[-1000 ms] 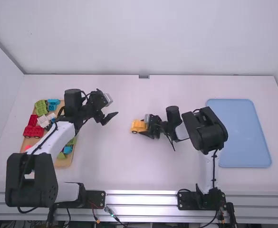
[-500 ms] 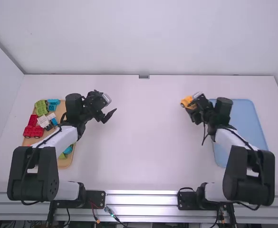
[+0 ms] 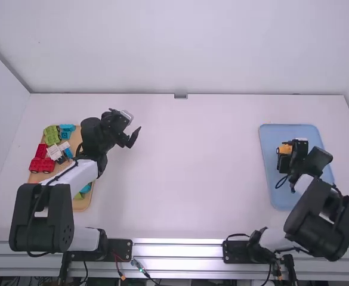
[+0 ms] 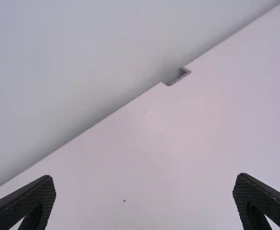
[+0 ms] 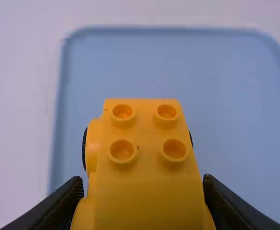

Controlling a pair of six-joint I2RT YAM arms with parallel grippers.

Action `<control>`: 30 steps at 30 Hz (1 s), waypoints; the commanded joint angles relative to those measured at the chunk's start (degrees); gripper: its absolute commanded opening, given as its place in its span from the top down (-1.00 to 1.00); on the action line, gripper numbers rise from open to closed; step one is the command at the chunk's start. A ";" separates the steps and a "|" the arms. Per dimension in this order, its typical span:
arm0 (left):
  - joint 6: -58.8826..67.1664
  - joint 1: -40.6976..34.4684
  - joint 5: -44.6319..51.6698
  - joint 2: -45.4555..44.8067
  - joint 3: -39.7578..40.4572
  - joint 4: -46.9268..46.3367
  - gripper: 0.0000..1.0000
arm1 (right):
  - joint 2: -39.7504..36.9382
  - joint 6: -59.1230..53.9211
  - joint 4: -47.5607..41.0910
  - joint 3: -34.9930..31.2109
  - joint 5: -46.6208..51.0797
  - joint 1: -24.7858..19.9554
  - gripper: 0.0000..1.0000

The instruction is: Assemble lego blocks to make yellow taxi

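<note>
At the left of the white surface (image 3: pixel 180 179), a tan tray (image 3: pixel 80 206) carries red (image 3: pixel 42 164), green (image 3: pixel 52 134), white (image 3: pixel 54 152) and blue blocks (image 3: pixel 67 127). To its right is the left gripper (image 3: pixel 135 137), jaws wide and empty. At the right, the right gripper (image 3: pixel 286 153) holds the yellow taxi (image 5: pixel 147 187) between its jaws, within the outline of the blue tray (image 3: pixel 271 173); contact with the tray cannot be determined.

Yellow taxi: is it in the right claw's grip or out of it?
In it: the right claw has a fingertip against each side of the yellow taxi, over the blue tray.
</note>
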 commanded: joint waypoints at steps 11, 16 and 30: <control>-0.74 -0.35 -0.39 0.68 -0.52 -1.62 -0.98 | 4.35 0.98 0.92 -0.22 2.03 -2.10 -0.48; -0.76 -0.35 -0.37 0.68 -0.52 -2.56 -0.98 | 4.35 1.01 0.72 -0.20 2.93 -1.49 -0.98; -9.51 -3.74 -10.56 -5.88 -0.31 -3.89 -0.98 | -11.54 3.17 -17.59 5.05 11.58 10.95 -0.98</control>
